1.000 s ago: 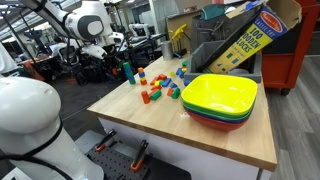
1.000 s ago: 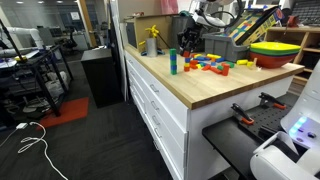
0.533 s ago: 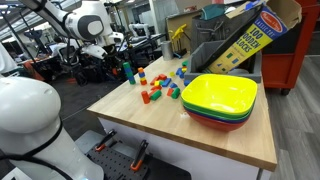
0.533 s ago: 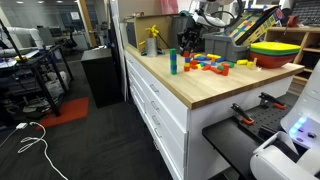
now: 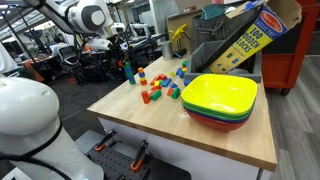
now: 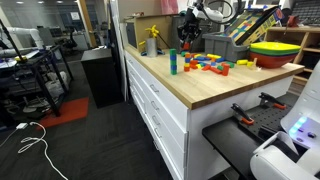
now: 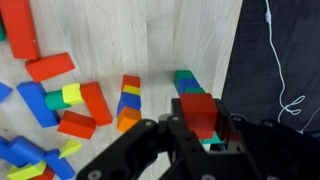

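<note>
Pincer (image 7: 198, 128) is clamped on a small red wooden block (image 7: 197, 107), up over the green-and-blue block stack (image 7: 186, 80) on the pale wooden worktop (image 7: 150, 40).

- tabletop (image 7: 150, 40): light wood, visible grain, matt, smooth.
- red block (image 7: 198, 105) between the fingers: smooth, even colour coat, faint sheen; painted wood or plastic, can't tell.
- loose blocks (image 7: 80, 100): same smooth coated faces, satin.
- gripper (image 7: 198, 122): matt black, hard plastic or coated metal.
- stacked bowls (image 5: 220, 95): smooth glossy plastic.
- blocks box (image 5: 245, 40): printed cardboard, slight gloss.
- arm shell (image 5: 85, 17): white, glossy, moulded-plastic look.
- drawer fronts (image 6: 160, 100): white, smooth, satin coat.
- floor (image 6: 90, 140): dark, matt, carpet-like.
</note>
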